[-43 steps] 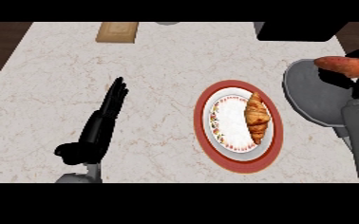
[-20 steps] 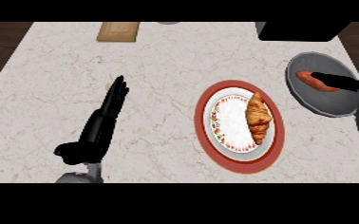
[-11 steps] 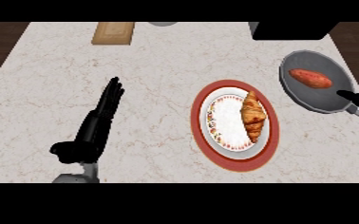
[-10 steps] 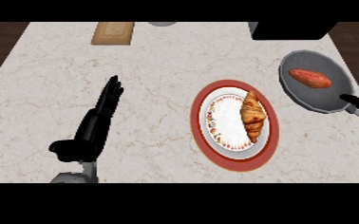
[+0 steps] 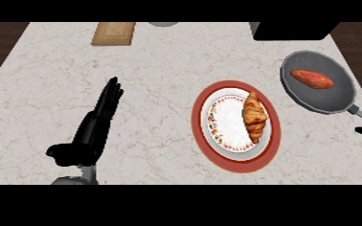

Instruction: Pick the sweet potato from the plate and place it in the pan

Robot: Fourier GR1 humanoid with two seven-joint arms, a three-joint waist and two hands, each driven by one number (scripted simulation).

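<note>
Placement looks done, to my eye: the sweet potato (image 5: pixel 311 78) lies inside the pan (image 5: pixel 291 79), roughly in its middle, touching nothing but the pan's floor. The pan sits at about 2 o'clock from the plate (image 5: pixel 212 151), just beside it. On the plate only a croissant (image 5: pixel 254 117) is left, along its 3 o'clock side. The left hand (image 5: pixel 99 119) is held on edge above the counter (image 5: pixel 163 67) well out at 9 o'clock from the plate, fingers straight and holding nothing. A dark sliver at the view's edge, 5 o'clock from the pan, may be the right hand (image 5: pixel 358 130); I cannot tell its state. I'd judge the next move is only to pull away without nudging the pan's handle.
</note>
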